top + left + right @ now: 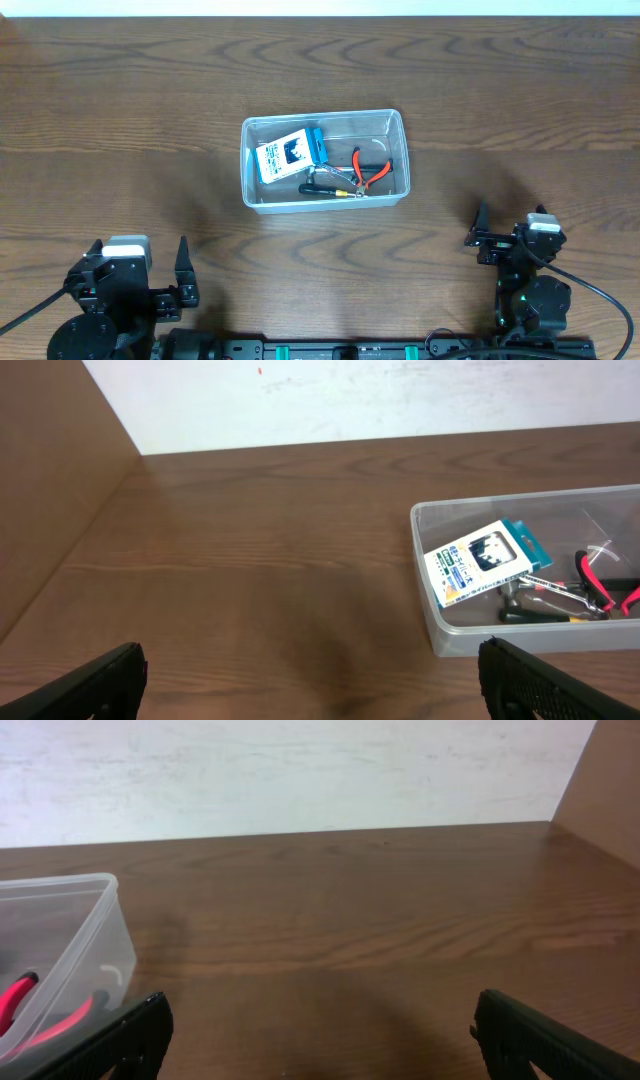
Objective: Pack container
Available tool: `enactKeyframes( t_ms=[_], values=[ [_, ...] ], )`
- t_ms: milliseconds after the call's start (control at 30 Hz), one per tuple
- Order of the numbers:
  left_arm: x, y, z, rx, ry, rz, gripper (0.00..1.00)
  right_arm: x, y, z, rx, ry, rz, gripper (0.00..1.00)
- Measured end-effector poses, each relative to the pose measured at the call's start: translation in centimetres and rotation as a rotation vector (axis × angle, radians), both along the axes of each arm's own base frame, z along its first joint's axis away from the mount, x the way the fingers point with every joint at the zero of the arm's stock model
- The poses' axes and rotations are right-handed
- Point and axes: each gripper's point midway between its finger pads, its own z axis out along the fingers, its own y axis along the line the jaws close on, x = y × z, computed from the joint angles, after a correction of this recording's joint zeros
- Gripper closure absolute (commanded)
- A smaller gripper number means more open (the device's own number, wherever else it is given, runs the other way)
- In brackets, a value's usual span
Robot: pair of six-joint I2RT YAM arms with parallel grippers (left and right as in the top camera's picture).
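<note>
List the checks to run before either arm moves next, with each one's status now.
1. Left gripper open and empty: ok.
2. Right gripper open and empty: ok.
3. Container upright on the table, apart from both grippers: ok.
4. Blue-and-white carded packet, red-handled pliers and black-handled tool inside the container's walls: ok.
5. Packet fully below the container's rim: cannot tell.

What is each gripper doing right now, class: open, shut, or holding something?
Left gripper: open, holding nothing.
Right gripper: open, holding nothing.
</note>
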Motion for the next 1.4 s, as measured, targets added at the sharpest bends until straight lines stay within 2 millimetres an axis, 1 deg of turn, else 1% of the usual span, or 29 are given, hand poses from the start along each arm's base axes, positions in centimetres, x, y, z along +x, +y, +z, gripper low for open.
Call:
enactKeyframes(
  t_ms=[100, 267, 333, 467, 533, 733, 833, 933, 1100, 1200, 1333, 1400],
  values=[
    [-0.1, 0.1, -0.2, 0.008, 0.011, 0.005, 0.02, 0.0, 0.0, 0.0, 0.000, 0.000, 0.000, 0.01],
    [-1.3, 0.5, -2.7, 0.017, 0.117, 0.019, 0.02, 0.0, 0.0, 0.0, 0.000, 0.000, 0.000, 0.01],
    [-1.3, 0.4, -2.9, 0.013, 0.099, 0.018, 0.02, 0.0, 0.0, 0.0, 0.000, 0.000, 0.000, 0.01],
    [0.3, 0.2, -3.0, -0.010, -0.035, 0.019, 0.02, 0.0, 0.0, 0.0, 0.000, -0.001, 0.000, 0.01],
    [1.6, 0.0, -3.3, -0.023, -0.106, 0.016, 0.02, 0.0, 0.0, 0.0, 0.000, -0.001, 0.000, 0.01],
    [6.5, -0.7, -4.3, -0.055, -0.310, 0.006, 0.02, 0.0, 0.0, 0.0, 0.000, -0.001, 0.000, 0.01],
    [8.0, -0.9, -5.1, -0.060, -0.380, 0.000, 0.02, 0.0, 0.0, 0.0, 0.001, -0.001, 0.000, 0.01],
    [8.6, -1.2, -6.0, -0.068, -0.436, -0.012, 0.02, 0.0, 0.0, 0.0, 0.000, -0.001, 0.000, 0.01],
    [8.7, -1.9, -7.6, -0.078, -0.475, -0.051, 0.02, 0.0, 0.0, 0.0, 0.000, -0.001, 0.000, 0.01],
    [8.9, -2.6, -9.1, -0.080, -0.449, -0.096, 0.02, 0.0, 0.0, 0.0, 0.000, -0.001, 0.000, 0.01],
    [8.9, -4.5, -11.5, -0.067, -0.364, -0.207, 0.02, 0.0, 0.0, 0.0, 0.001, -0.001, 0.000, 0.01],
    [8.6, -5.4, -13.0, -0.068, -0.304, -0.262, 0.02, 0.0, 0.0, 0.0, 0.001, -0.001, 0.000, 0.01]
  ],
)
